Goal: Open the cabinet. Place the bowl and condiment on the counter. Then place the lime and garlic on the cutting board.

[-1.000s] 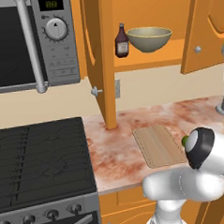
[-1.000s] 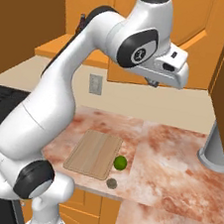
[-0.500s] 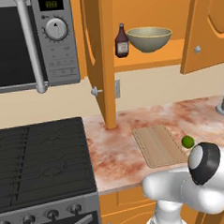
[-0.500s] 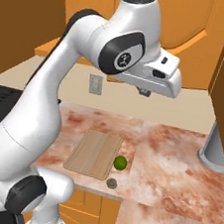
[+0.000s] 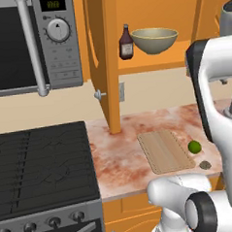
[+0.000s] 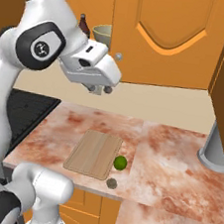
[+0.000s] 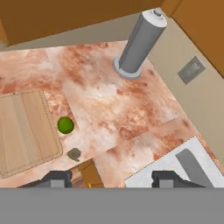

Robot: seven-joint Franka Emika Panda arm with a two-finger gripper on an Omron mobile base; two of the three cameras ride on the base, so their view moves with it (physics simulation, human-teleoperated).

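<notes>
With the cabinet point(image 5: 105, 65) door swung wide, the bowl point(image 5: 154, 39) and condiment point(image 5: 126, 42) sit exposed on its shelf at upper centre, while the lime point(image 5: 194, 146) and garlic point(image 5: 205, 165) lie on the counter point(image 5: 120, 156) right of the board point(image 5: 163, 150), and the jaws hang spread and empty

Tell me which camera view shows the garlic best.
The hand view: the garlic sits unobstructed on the counter, just off the cutting board corner, below the lime. The right base view shows it as a small dark lump by the board's edge; the left base view, smaller still, beside the arm.
</notes>
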